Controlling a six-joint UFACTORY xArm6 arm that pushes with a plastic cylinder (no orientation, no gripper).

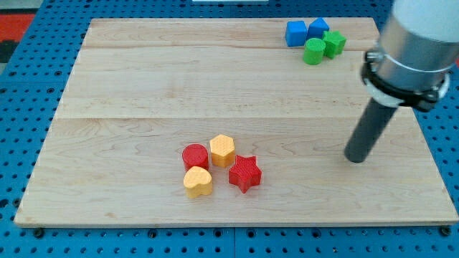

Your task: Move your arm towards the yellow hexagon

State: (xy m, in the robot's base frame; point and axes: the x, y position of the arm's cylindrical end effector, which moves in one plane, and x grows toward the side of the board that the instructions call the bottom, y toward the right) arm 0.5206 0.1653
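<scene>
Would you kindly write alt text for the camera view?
My tip rests at the view's right, well apart from the yellow hexagon, which clusters with a red cylinder, yellow heart and red star.

My arm (pixel 416 50) runs out of the view's top and right edges, so only its lower housing and the rod show. That housing hides part of the board's (pixel 143 93) right edge. In the far cluster, the green cylinder (pixel 313 51) covers part of the blue block (pixel 295 33) behind it, and a second blue block (pixel 318 28) sits partly behind the green star (pixel 333 43); its shape I cannot make out.
</scene>
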